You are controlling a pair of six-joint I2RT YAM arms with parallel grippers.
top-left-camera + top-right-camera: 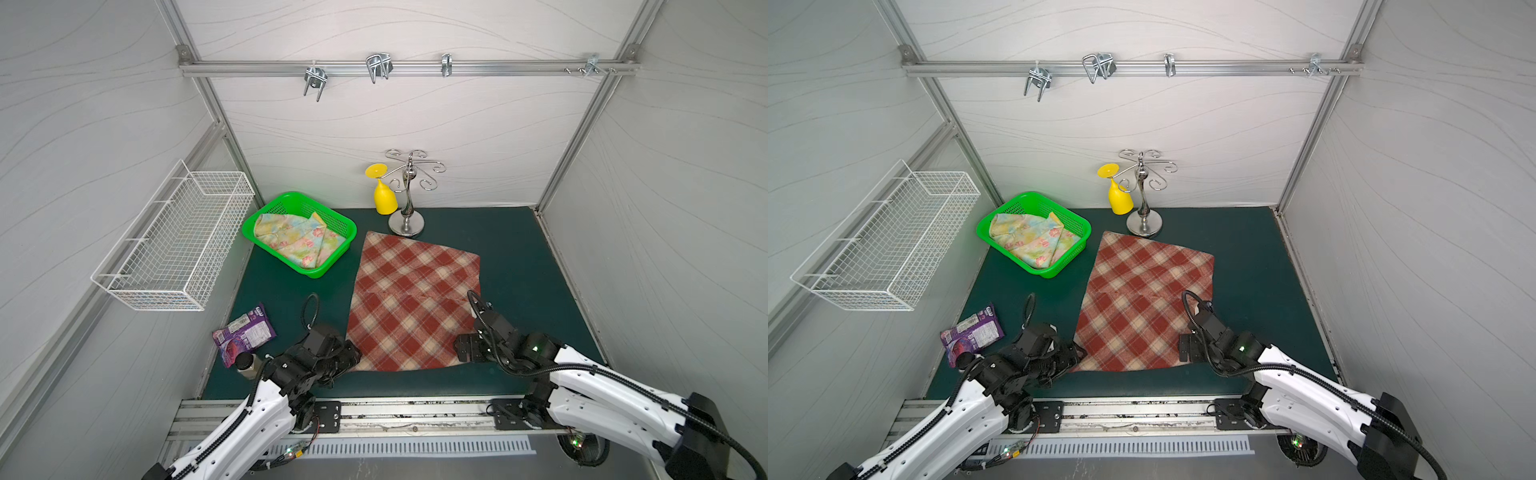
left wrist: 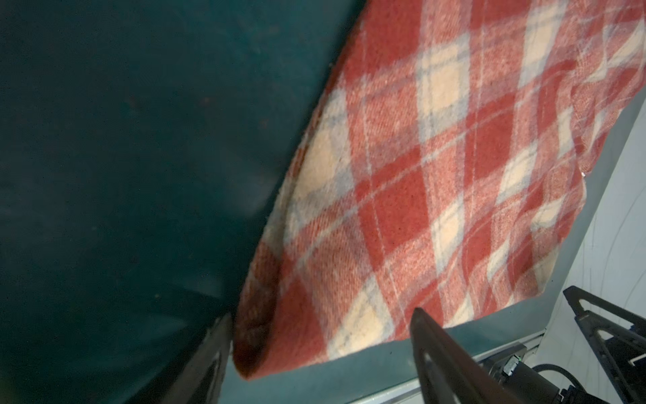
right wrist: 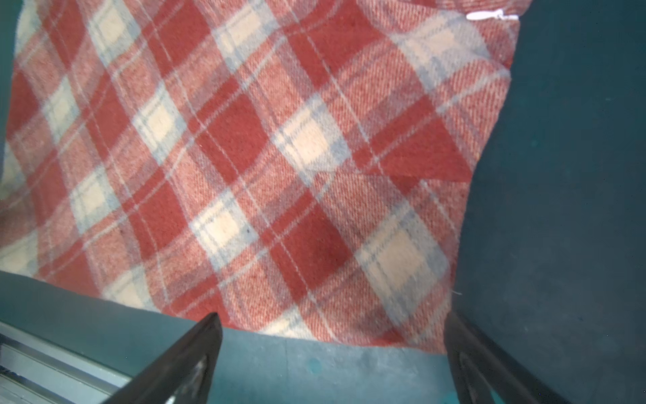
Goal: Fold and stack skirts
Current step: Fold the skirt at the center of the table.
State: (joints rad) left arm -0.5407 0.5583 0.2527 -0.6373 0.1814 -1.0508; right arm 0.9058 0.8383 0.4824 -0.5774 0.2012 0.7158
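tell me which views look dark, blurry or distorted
Both top views are evenly lit and sharp, but the wide lens splays the frame posts outward. In the left wrist view, the green mat falls into dark shade, and the plaid skirt and left end effector are soft. In the right wrist view, the skirt's weave shows clearly mid-frame; the right end effector is blurred.

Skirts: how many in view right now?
2. Plaid skirt lies flat on the mat, center; floral skirt sits crumpled in the green basket, far left. Anything under it would be hidden.
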